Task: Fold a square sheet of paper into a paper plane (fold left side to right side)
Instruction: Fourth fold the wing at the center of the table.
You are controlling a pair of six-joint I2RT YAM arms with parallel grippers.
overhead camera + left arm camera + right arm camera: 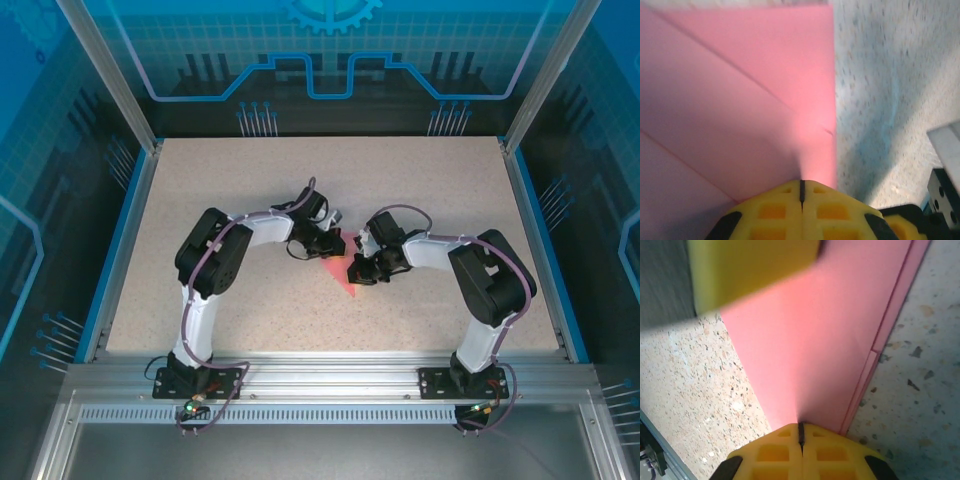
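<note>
Pink-red paper sheet [343, 278], part-folded into a pointed wedge, pinned mid-table under both arms; creasing step.
Left gripper [801, 187]: yellow ribbed fingers clenched, nothing between them, tips down on layered flaps crossed by diagonal creases, close to one straight edge. Right gripper [800, 430]: also clenched and empty, tips on the paper just beside a long doubled edge, speckled beige tabletop [920, 365] either side. Judgement: corner flaps look done and seams are getting pressed flat. Next move probably needs one tip keeping the wedge steady while the other lifts the left half over onto the right, with edges matched and no sliding.
</note>
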